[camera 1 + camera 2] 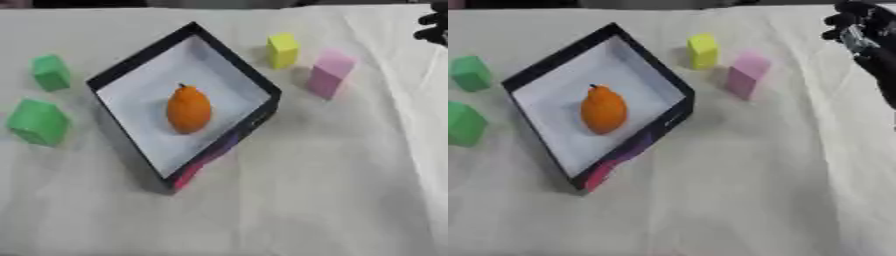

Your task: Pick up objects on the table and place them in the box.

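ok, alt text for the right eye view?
An orange fruit lies in an open black box on a white cloth. Yellow and pink blocks stand right of it, two green blocks left; the right hand hovers top right.

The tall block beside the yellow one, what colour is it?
Pink; the pink block shows best in the left eye view.

Orange fruit (189,110), black/white box (219,57), yellow (283,49), pink (329,72), green blocks (38,121).

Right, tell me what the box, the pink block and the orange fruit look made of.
Box: likely cardboard, with thin straight walls, dark outside and matte white inside. Pink block: possibly foam or painted wood, with flat matte faces and no grain visible. Orange fruit: smooth skin with a slight sheen; whether real or plastic is unclear.
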Motion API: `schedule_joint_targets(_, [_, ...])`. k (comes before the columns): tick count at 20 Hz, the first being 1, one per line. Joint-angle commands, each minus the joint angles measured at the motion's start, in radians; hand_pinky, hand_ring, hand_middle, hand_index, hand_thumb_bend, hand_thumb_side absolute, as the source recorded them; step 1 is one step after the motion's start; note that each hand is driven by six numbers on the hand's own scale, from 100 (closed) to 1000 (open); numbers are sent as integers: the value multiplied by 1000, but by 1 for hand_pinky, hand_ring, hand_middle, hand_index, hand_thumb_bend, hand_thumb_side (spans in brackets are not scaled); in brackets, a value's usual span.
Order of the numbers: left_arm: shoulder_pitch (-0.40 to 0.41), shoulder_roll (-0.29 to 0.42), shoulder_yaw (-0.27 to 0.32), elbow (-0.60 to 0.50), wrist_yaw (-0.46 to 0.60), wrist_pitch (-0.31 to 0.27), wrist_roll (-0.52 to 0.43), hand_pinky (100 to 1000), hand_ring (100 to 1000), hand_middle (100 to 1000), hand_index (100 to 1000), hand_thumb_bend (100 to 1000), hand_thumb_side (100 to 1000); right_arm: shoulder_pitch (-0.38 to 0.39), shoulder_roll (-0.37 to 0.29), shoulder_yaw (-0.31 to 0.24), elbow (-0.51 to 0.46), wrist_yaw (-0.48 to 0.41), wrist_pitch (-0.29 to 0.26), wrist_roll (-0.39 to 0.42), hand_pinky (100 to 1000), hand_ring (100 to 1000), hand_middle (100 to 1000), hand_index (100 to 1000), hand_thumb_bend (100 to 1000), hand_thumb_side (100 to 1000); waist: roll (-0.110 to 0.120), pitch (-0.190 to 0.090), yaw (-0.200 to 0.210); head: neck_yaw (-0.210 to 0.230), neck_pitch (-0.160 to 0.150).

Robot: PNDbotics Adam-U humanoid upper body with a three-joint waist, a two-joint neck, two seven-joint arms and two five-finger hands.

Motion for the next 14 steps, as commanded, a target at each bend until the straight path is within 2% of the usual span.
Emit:
schedule_joint_targets(1, [2, 67, 13, -21, -17, -15, -1, 834, 766, 807, 841, 175, 818, -5, -98, -5, -15, 32, -24, 9, 909, 776, 763, 867, 100, 545, -15, 3, 1, -6, -2])
schedule_joint_targets(5, [17, 114, 10, -21, -31, -27, -6, 834, 766, 807, 842, 169, 813, -14, -223, 21, 10, 94, -65, 56, 907, 805, 788, 881, 100, 436, -15, -1, 1, -5, -2])
schedule_joint_targets(8, [24, 126, 7, -21, -30, -28, -9, 833, 763, 801, 840, 169, 815, -54, -367, 63, 46, 156, -129, 125, 901, 821, 798, 889, 100, 251, -16, -5, 2, -9, -2])
schedule_joint_targets(9, [25, 127, 7, -21, -27, -27, -10, 833, 763, 801, 840, 169, 815, -70, -405, 77, 58, 171, -155, 150, 901, 821, 798, 889, 100, 251, -17, -6, 2, -10, -2])
schedule_joint_targets(10, [26, 128, 5, -21, -25, -27, -11, 833, 763, 801, 839, 169, 817, -86, -452, 95, 64, 191, -186, 177, 896, 832, 803, 889, 100, 159, -20, -7, 3, -13, -2])
schedule_joint_targets(12, [24, 129, 2, -21, -23, -25, -15, 833, 763, 800, 839, 169, 819, -113, -532, 134, 77, 237, -249, 231, 892, 837, 804, 888, 100, 189, -26, -7, 5, -23, -2])
schedule_joint_targets(14, [23, 132, -2, -21, -23, -23, -19, 833, 763, 800, 839, 168, 822, -132, -583, 174, 96, 278, -296, 276, 888, 842, 805, 888, 100, 238, -33, -5, 9, -30, -2])
